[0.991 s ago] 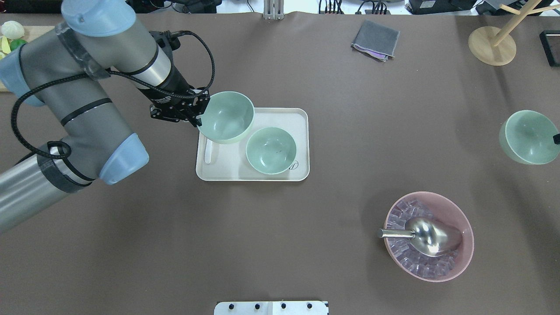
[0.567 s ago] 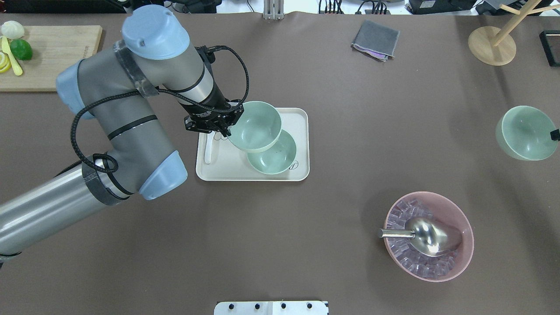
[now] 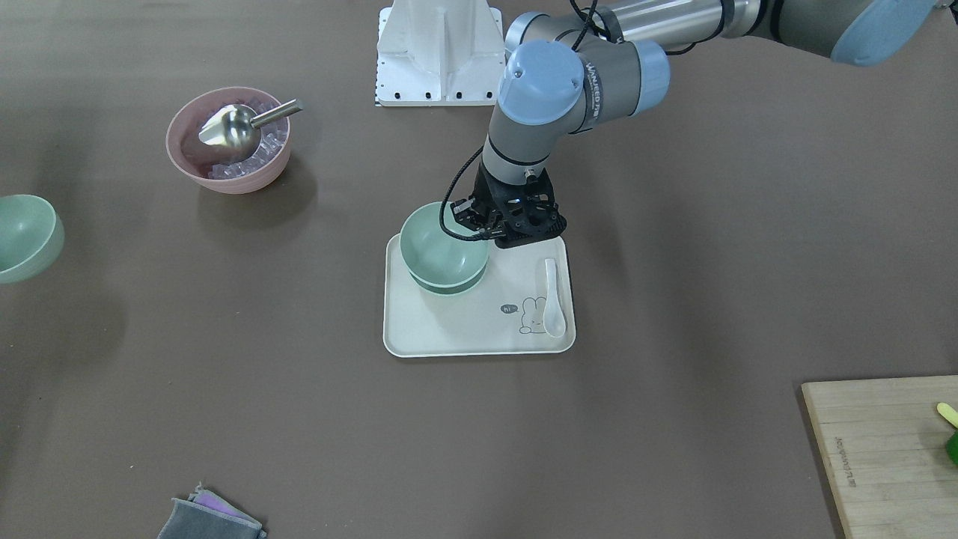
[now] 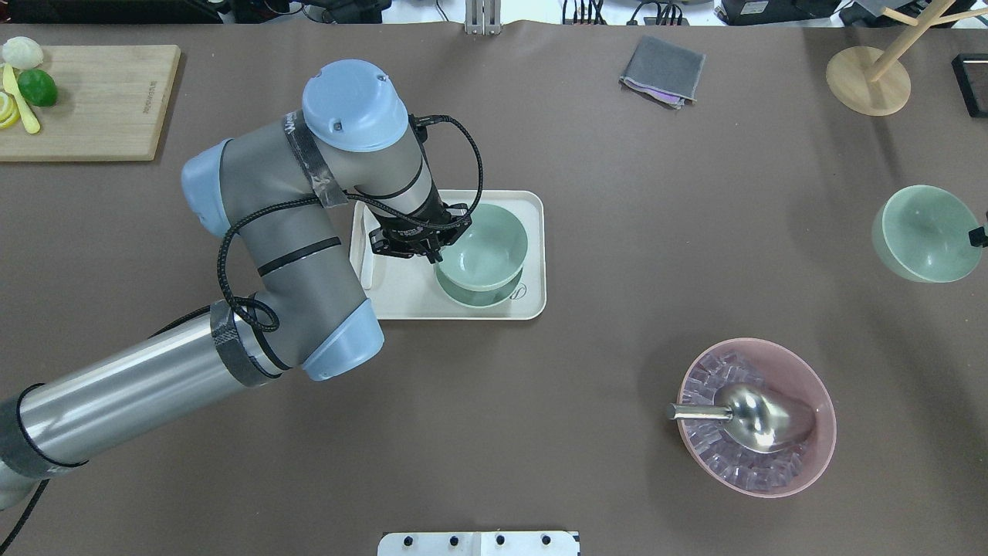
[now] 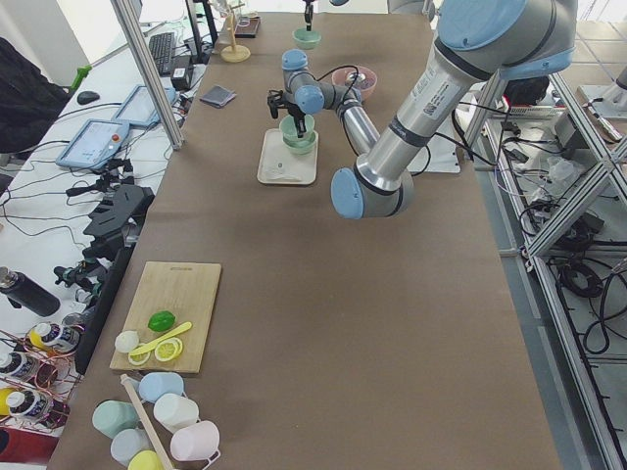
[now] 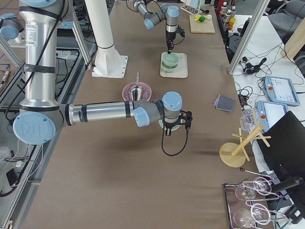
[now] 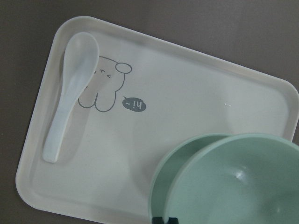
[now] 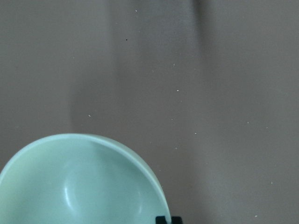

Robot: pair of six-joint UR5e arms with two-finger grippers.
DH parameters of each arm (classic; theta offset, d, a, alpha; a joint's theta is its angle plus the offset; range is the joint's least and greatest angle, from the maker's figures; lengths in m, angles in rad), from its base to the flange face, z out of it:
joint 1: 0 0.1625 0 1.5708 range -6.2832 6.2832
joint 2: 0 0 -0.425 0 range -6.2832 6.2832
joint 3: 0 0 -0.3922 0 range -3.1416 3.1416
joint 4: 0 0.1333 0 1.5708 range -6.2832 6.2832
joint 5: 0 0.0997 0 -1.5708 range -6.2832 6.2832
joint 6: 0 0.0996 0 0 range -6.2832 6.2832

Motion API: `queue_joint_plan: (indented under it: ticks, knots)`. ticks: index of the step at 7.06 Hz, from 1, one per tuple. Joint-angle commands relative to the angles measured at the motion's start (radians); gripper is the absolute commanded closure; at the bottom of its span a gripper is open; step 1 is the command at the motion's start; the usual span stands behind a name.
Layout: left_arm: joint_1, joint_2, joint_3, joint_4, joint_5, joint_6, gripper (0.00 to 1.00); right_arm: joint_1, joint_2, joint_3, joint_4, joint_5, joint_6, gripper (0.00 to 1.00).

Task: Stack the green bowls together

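My left gripper [image 4: 437, 252] is shut on the rim of a pale green bowl [image 4: 485, 245]. It holds that bowl right over a second green bowl [image 4: 477, 298] standing on the cream tray [image 4: 401, 297]. The two bowls overlap, slightly offset; I cannot tell if they touch. They also show in the front view, held bowl [image 3: 440, 245] above lower bowl [image 3: 449, 285], and in the left wrist view [image 7: 233, 186]. My right gripper [image 4: 979, 238] is shut on the rim of the third green bowl [image 4: 925, 233], held tilted above the table at the far right; it also shows in the right wrist view [image 8: 79, 182].
A white spoon [image 3: 552, 296] lies on the tray's other side. A pink bowl [image 4: 818, 440] with ice and a metal scoop stands front right. A grey cloth [image 4: 662, 69], a wooden stand [image 4: 868, 81] and a cutting board [image 4: 85, 100] are at the back.
My left arm has carried its green bowl to the right, from the tray's left side to over the second bowl. The right gripper's bowl has drifted slightly left and up.
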Motion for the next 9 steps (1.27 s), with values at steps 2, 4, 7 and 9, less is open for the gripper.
queue_joint_plan:
  ticks: [2, 4, 7, 9]
  knots:
    - [0.011, 0.000, 0.017, -0.005, 0.005, -0.001, 1.00, -0.001, -0.007, 0.019, -0.002, 0.005, 0.000, 1.00]
    - [0.017, 0.003, 0.033, -0.033, 0.005, -0.003, 1.00, -0.001, -0.008, 0.020, 0.000, 0.005, 0.000, 1.00]
    - [0.017, 0.009, 0.042, -0.053, 0.005, 0.002, 1.00, -0.001, -0.008, 0.020, 0.000, 0.003, 0.000, 1.00]
    - [0.017, 0.008, 0.059, -0.071, 0.005, 0.000, 1.00, -0.001, -0.008, 0.019, 0.000, 0.000, 0.000, 1.00]
